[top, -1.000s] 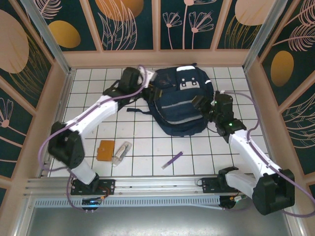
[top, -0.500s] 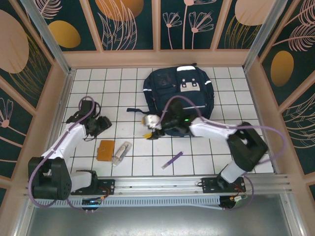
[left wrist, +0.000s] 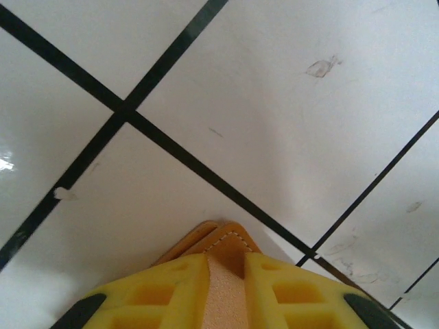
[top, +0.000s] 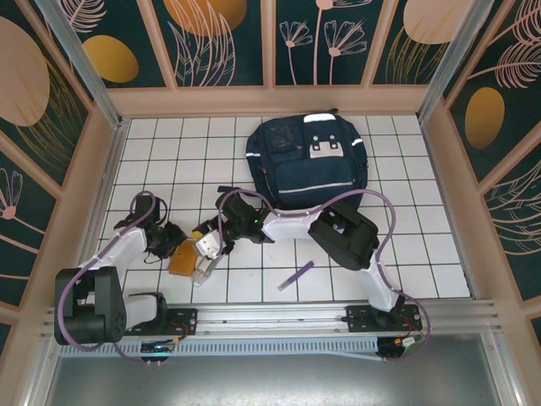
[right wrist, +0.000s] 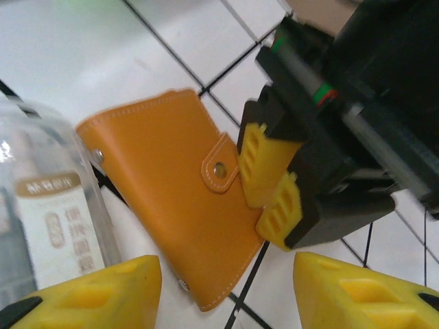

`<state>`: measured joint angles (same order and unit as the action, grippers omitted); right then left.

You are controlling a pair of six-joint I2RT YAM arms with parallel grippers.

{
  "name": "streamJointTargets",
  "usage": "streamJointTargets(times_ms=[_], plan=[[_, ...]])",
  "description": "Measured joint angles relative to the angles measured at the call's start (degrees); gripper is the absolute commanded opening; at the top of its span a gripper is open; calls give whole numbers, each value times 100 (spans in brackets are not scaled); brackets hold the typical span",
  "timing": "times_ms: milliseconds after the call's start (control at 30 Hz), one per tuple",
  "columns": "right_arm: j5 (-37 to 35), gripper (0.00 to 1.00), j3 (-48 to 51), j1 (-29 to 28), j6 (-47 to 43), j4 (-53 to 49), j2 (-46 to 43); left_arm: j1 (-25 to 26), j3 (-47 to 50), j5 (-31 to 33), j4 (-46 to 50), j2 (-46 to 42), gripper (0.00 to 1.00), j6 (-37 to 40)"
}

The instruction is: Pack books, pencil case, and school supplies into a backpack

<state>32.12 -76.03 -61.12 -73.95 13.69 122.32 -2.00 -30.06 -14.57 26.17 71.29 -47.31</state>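
Observation:
The orange-brown wallet (top: 183,260), leather-like with a snap flap (right wrist: 221,168), lies flat on the tiles at front left. My left gripper (top: 172,245) is shut on its edge; orange leather (left wrist: 230,241) sits between the yellow fingers (left wrist: 171,291), which also show as fingers (right wrist: 264,161) at the flap in the right wrist view. My right gripper (right wrist: 226,295) hovers open just above the wallet (right wrist: 158,199), holding nothing, and appears in the top view as the right gripper (top: 207,245). A clear packet (top: 206,266) lies beside the wallet. The purple pen (top: 296,275) lies alone. The navy backpack (top: 308,165) rests at the back.
The clear packet (right wrist: 41,219) with its brown label lies close to my right gripper's left finger. The right arm (top: 287,227) stretches across the table in front of the backpack. Wooden walls (top: 89,194) enclose the tiled floor on three sides.
Both arms have left the backpack, which now lies flat. The left gripper came down onto the orange-brown wallet and shut on it. The right arm swung left to above the wallet.

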Motion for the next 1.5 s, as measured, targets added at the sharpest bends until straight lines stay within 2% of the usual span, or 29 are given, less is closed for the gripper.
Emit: streamJointTargets(times_ms=[367, 533, 933, 1233, 1500], plan=[[-232, 51, -111, -125, -293, 243, 192, -68, 175, -776, -984, 358, 20, -380], [-299, 52, -129, -179, -789, 175, 190, -101, 111, -1064, -1283, 621, 19, -514], [-1178, 50, -927, -271, -1075, -1384, 243, -85, -549, -1440, -1360, 1478, 15, -693], [-1016, 50, -1172, 251, -321, -2229, 208, -2, -1045, -1478, -1604, 2046, 14, -1043], [-1233, 50, -1279, 601, -479, -2389, 229, 278, -1576, -1399, -1915, 2608, 14, -1325]])
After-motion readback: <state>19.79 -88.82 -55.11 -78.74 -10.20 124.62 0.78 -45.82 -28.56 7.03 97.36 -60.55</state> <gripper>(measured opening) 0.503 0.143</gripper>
